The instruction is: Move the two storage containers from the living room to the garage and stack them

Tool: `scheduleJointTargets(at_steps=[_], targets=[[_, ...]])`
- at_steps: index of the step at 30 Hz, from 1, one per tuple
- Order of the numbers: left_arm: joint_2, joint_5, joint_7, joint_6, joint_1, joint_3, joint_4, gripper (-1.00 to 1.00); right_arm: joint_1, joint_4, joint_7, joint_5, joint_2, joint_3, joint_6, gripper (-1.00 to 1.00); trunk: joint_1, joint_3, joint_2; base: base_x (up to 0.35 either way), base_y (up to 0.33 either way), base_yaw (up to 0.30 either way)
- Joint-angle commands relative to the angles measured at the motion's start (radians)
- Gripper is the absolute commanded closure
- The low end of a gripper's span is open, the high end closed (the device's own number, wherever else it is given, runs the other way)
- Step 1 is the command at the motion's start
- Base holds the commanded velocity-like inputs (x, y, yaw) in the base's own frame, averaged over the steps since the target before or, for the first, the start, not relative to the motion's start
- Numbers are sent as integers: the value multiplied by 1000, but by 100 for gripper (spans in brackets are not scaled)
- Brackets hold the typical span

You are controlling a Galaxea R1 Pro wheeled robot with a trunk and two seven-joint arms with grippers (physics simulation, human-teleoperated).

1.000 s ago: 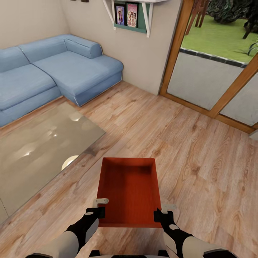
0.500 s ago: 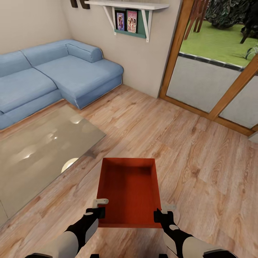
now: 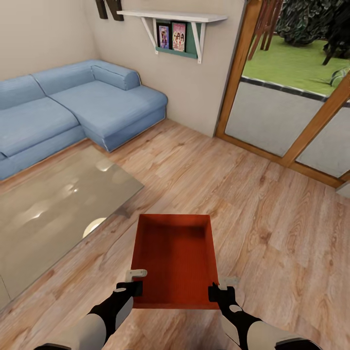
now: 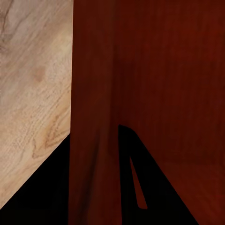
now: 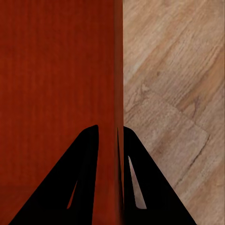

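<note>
Since a second ago the head camera has tipped upward: the white wall shelf (image 3: 170,16) with its green rack now shows in full and the sofa sits lower in the picture, while the storage container (image 3: 175,260) and both grippers keep the same places against the robot.

That container is a red-orange rectangular bin, open at the top, with straight walls and a finely ribbed surface. It is held above the glossy light wood-plank floor (image 3: 272,214) of the living room, long axis pointing away from the robot. The left gripper (image 3: 132,284) pinches the left wall near the near corner; in the left wrist view its dark wedge-shaped fingers (image 4: 140,183) straddle the ribbed wall, one inside the bin and one outside over the planks. The right gripper (image 3: 221,288) clamps the right wall by the opposite near corner, and the right wrist view shows its black fingers (image 5: 84,183) pressed to either side of the thin wall edge.

Left of the bin lies a coffee table (image 3: 53,204) with a smooth, reflective glass top, its corner near the bin's far left corner. Beyond it stands a blue fabric sectional sofa (image 3: 78,107) against cream walls. Wood-framed glass doors (image 3: 287,112) at the right look onto grass.
</note>
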Motion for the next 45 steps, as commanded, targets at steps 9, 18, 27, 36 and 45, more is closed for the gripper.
scheduleJointTargets(at_steps=[9, 18, 27, 36, 45], targets=[[9, 0, 22, -66, -1, 6, 1, 100, 0, 2, -3, -28, -3, 19, -6, 100, 0, 14, -1, 0, 0, 0], [14, 5, 22, -63, -1, 8, 1, 100, 0, 2, -3, -28, -3, 17, -6, 100, 0, 29, -1, 0, 0, 0], [17, 71, 22, -61, -1, 6, 1, 100, 0, 2, -3, -29, -3, 19, -6, 100, 0, 43, -1, 0, 0, 0], [17, 73, 22, -61, 0, 6, 7, 100, 0, 2, -3, -30, -3, 18, -6, 100, 0, 58, -1, 0, 0, 0], [17, 73, 22, -61, -1, 6, 8, 100, 0, 2, -3, -30, -3, 19, -6, 100, 0, 73, -1, 0, 0, 0]])
